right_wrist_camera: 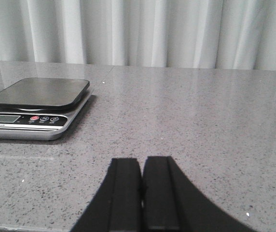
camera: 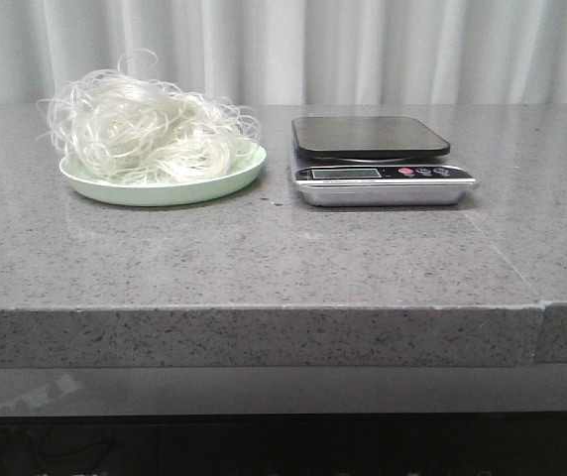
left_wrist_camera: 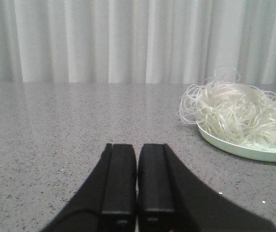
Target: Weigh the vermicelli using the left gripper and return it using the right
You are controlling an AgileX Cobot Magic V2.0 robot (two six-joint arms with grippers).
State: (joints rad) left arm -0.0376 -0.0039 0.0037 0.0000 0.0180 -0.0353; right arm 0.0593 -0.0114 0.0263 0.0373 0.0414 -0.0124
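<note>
- In the front view, the vermicelli (camera: 150,129) is in the upper left of the frame — a loose, curly white heap that lies on a pale green plate (camera: 214,185) and covers nearly all of it; some strands hang over the plate's rim.
- Just beside the plate, a little right of the centre of that frame, stands a kitchen scale (camera: 378,159). Its platform is dark and bare, and its silver front panel has a small display and some buttons (I cannot read them).
- Plate and scale are close but they do not touch; both are on the grey speckled stone counter (camera: 264,268), and pale curtains (camera: 363,50) fill the top of the frame.
- My arms are not seen in the front view.
- In my left wrist view, my left gripper (left_wrist_camera: 137,181) is at the bottom centre. Its two black fingers (left_wrist_camera: 119,179) are pressed together with only a thin line between them, and nothing is held. It is low over bare counter — the vermicelli is at the right edge of this frame, well apart from my fingertips.
- In my right wrist view, my right gripper (right_wrist_camera: 142,191) is also at the bottom centre, the fingers together, nothing between them. The scale is in the left of this frame, well apart.
</note>
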